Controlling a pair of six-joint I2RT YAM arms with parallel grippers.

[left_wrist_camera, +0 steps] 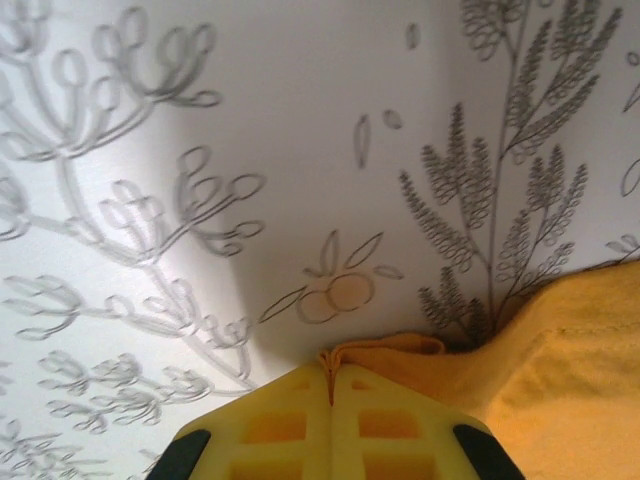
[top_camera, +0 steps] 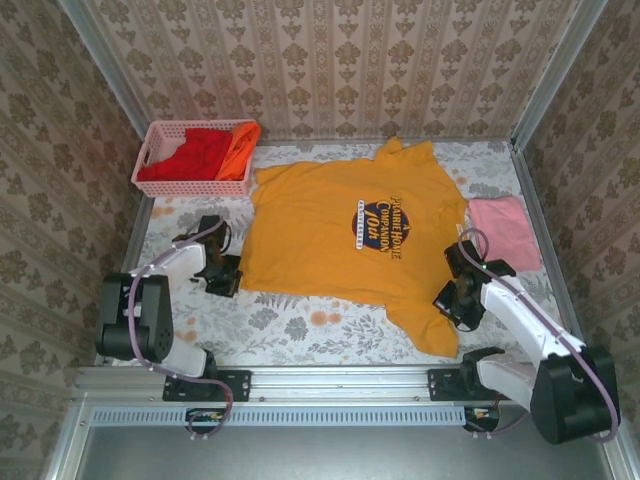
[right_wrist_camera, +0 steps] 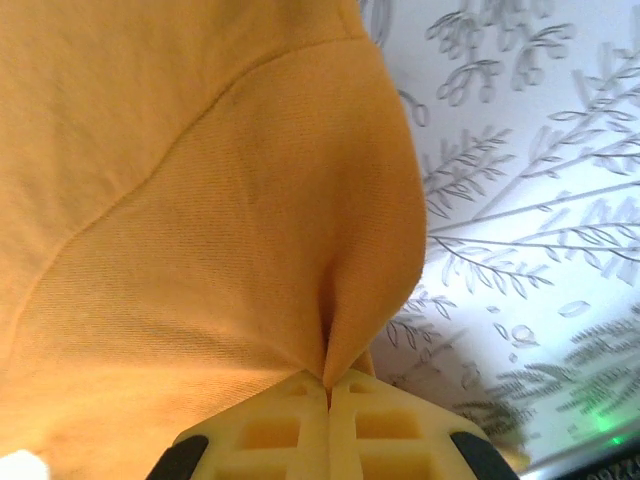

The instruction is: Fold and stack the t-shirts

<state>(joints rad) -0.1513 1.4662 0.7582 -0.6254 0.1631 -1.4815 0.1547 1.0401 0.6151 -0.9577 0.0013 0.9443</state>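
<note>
1. Left claw (left_wrist_camera: 330, 385): jaws pressed together, a small fold of the golden-yellow t-shirt (left_wrist_camera: 570, 370) edge pinched between the yellow fingertips (left_wrist_camera: 270, 425).
2. Right claw (right_wrist_camera: 328, 385): jaws closed as well, with a ridge of the same shirt nipped at the tips. The cloth rises ahead and to the left of it.
3. Ahead and left of the left claw lies the floral table cover (left_wrist_camera: 250, 150). The shirt's cloth bunches just to its right.
4. From above, the left claw (top_camera: 232, 278) sits at the shirt's near left corner and the right claw (top_camera: 447, 300) at its near right edge. The shirt lies spread between them, dark chest logo (top_camera: 372, 218) face up, and reaches away toward the far wall (top_camera: 340, 60).
5. Beyond the right claw and slightly to its right is a folded pale pink t-shirt (top_camera: 500, 228), just beside the yellow sleeve; contact cannot be told.
6. Far beyond the left claw, in the far left corner, is a pink lattice basket (top_camera: 148, 160). It holds a red t-shirt (top_camera: 195, 152), and a bright orange t-shirt (top_camera: 240, 148) drapes over its right rim, near the far corner of the yellow shirt's bottom hem.
</note>
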